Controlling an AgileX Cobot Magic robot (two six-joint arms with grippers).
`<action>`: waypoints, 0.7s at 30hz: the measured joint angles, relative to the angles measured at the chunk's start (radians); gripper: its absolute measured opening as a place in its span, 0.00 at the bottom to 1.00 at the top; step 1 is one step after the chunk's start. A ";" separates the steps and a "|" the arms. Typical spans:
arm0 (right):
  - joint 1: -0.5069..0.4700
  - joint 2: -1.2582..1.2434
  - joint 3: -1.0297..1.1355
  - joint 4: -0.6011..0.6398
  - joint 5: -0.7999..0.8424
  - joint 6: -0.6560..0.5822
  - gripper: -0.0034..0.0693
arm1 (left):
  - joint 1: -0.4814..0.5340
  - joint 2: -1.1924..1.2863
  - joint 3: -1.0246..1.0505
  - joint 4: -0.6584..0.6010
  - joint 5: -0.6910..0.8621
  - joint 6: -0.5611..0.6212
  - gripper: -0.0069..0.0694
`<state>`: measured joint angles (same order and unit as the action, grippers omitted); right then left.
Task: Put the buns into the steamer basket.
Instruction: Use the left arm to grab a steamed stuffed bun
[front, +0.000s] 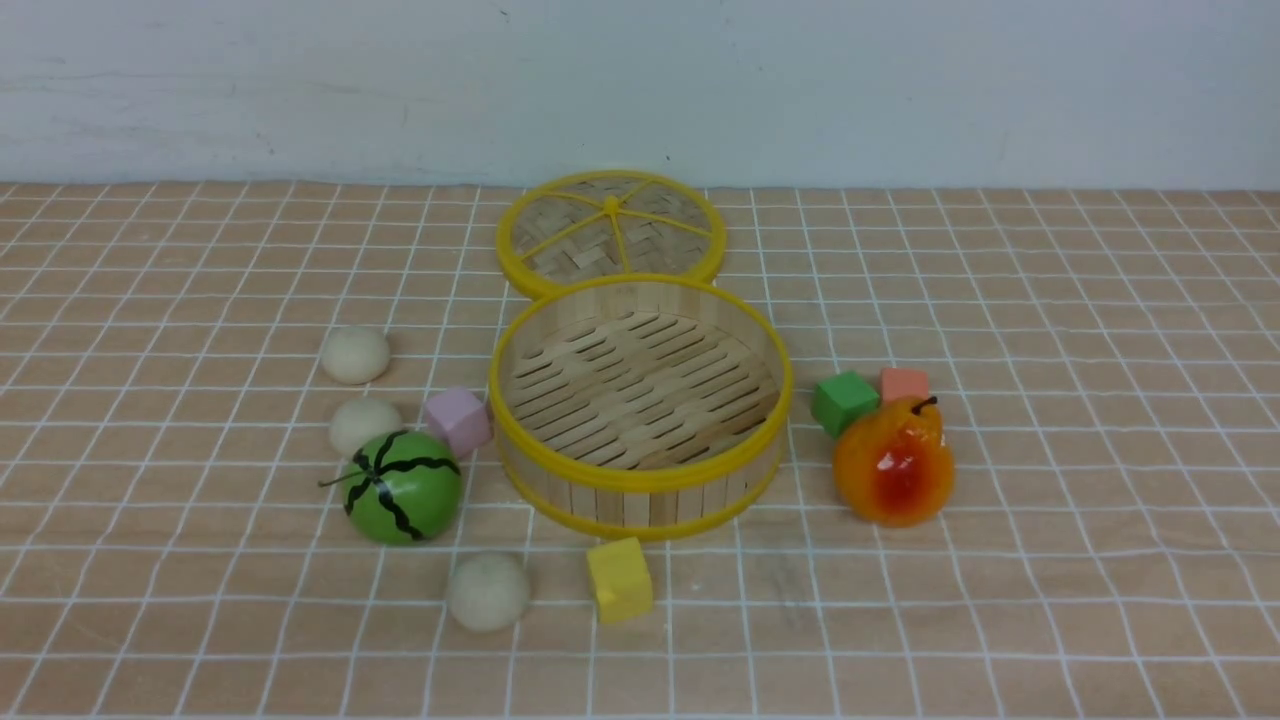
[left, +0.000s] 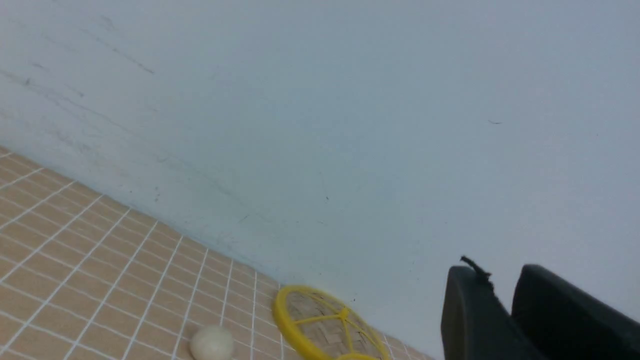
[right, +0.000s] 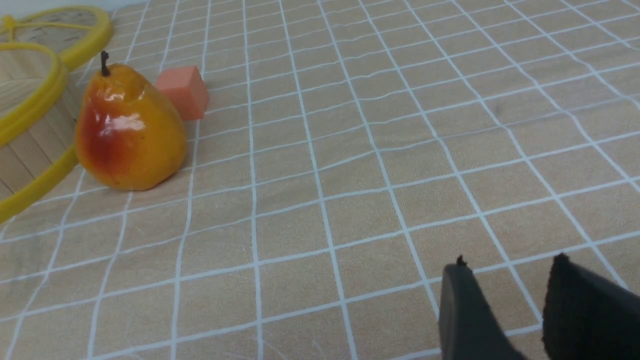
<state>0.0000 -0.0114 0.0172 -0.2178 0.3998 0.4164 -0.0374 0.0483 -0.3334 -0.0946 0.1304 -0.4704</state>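
Three buns (front: 355, 354) (front: 364, 424) (front: 488, 590) lie on the table (front: 1000, 620) to the left of the steamer basket (front: 640, 482), none inside it. The left hand (left: 500, 272) and right hand (right: 507, 262) hold nothing, fingers part open.
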 joint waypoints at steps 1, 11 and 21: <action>0.000 0.000 0.000 0.000 0.000 0.000 0.38 | 0.000 0.051 -0.094 0.013 0.085 0.001 0.26; 0.000 0.000 0.000 0.000 0.000 0.000 0.38 | 0.000 0.433 -0.423 0.162 0.520 0.006 0.28; 0.000 0.000 0.000 0.000 0.000 0.000 0.38 | 0.000 0.737 -0.410 0.040 0.487 0.050 0.28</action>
<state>0.0000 -0.0114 0.0172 -0.2178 0.3998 0.4164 -0.0374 0.7848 -0.7434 -0.0548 0.6175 -0.4203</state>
